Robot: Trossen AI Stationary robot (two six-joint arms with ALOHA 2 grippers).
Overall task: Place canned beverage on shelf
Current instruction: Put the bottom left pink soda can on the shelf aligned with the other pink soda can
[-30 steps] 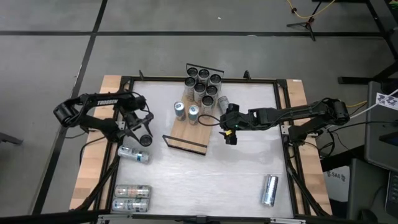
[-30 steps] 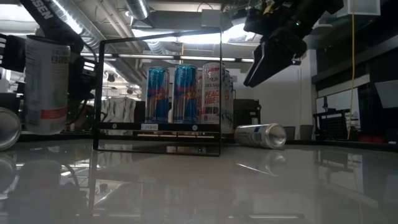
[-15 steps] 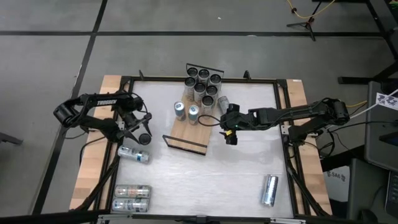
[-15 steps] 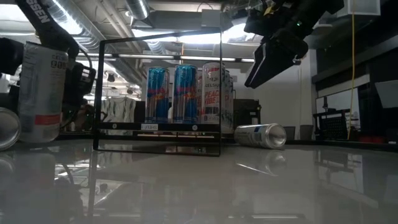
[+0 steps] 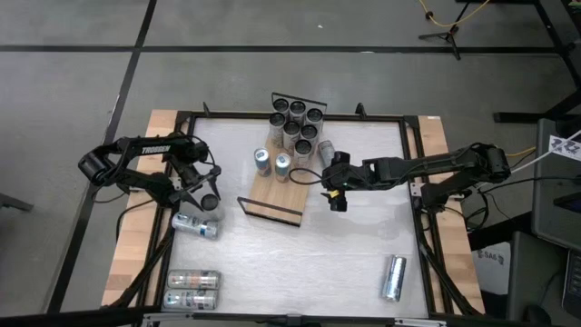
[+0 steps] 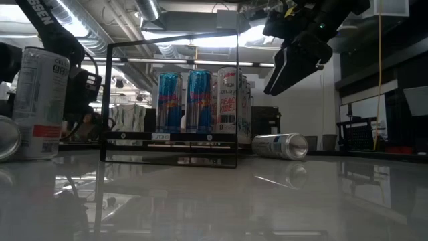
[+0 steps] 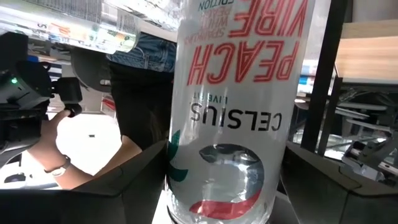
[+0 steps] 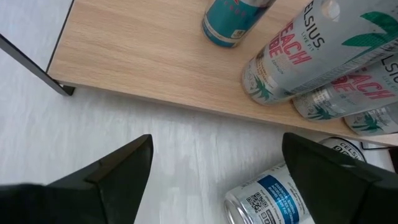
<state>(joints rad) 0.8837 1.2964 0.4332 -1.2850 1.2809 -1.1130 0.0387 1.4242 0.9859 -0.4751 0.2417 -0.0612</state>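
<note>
Looking down from above, you have the left gripper [image 5: 205, 194] over the white surface [image 5: 300, 254], well off the long light-wood shelf board with black wire end rails [image 5: 263, 193], which lies from it towards the surface's middle. Its jaws sit either side of the tall white peach-labelled beverage can [image 7: 230, 112]; you cannot tell whether they are pressing on it or standing just clear. The can's long axis is close to upright, and the low view makes it look as if its base is down on the surface [image 6: 37, 100], not on the shelf. This arm is the nearer one, so your coming move probably turns on carrying the can sideways to the bare near end of the board, clear of the two blue cans [image 5: 272, 163]. The right gripper [image 5: 334, 195] hovers just beside the shelf's other long edge, jaws spread wide and empty. The right wrist view shows a silver can lying on its side [image 8: 273, 199] close beneath it.
</note>
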